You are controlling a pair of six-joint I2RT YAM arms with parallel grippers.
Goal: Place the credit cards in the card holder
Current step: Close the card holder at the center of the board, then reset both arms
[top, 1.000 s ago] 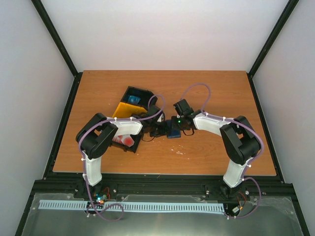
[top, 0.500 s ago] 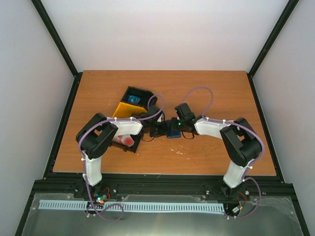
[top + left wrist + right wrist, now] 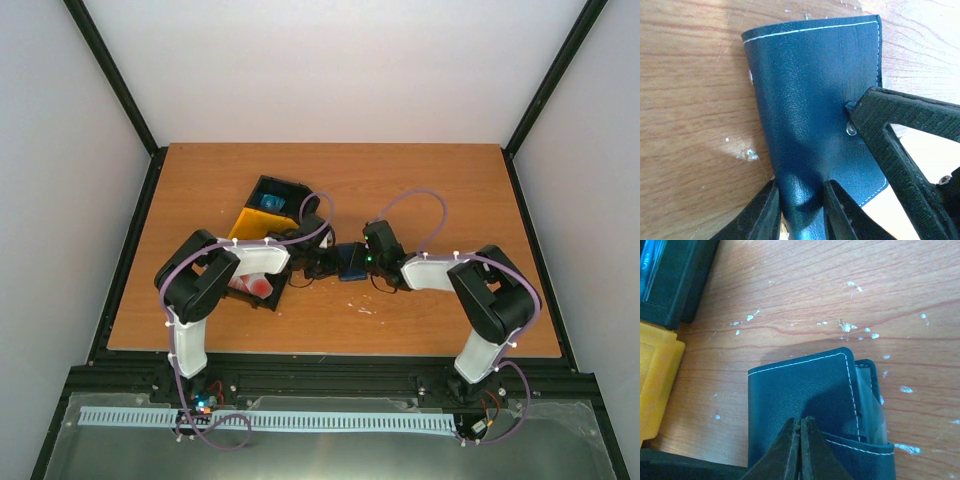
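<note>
The card holder (image 3: 351, 263), a dark blue folded wallet, lies at mid-table between both grippers. In the left wrist view, my left gripper (image 3: 801, 210) is shut on the near folded end of the wallet (image 3: 815, 90). A black finger of the right gripper (image 3: 900, 130) rests on its cover by the snap. In the right wrist view, my right gripper (image 3: 800, 432) is shut, its tips on the wallet's cover (image 3: 800, 385). A clear pocket (image 3: 871, 400) shows at the wallet's right edge. Red and white credit cards (image 3: 252, 285) lie in a black bin under the left arm.
A black bin (image 3: 272, 197) with something blue inside and a yellow bin (image 3: 250, 222) stand behind the left arm. Both also show at the left edge of the right wrist view, the black bin (image 3: 675, 280) above the yellow one (image 3: 655, 380). White specks dot the wooden table (image 3: 430, 190).
My right arm has turned its gripper, staying at the wallet. The left arm and the wallet have hardly moved.
</note>
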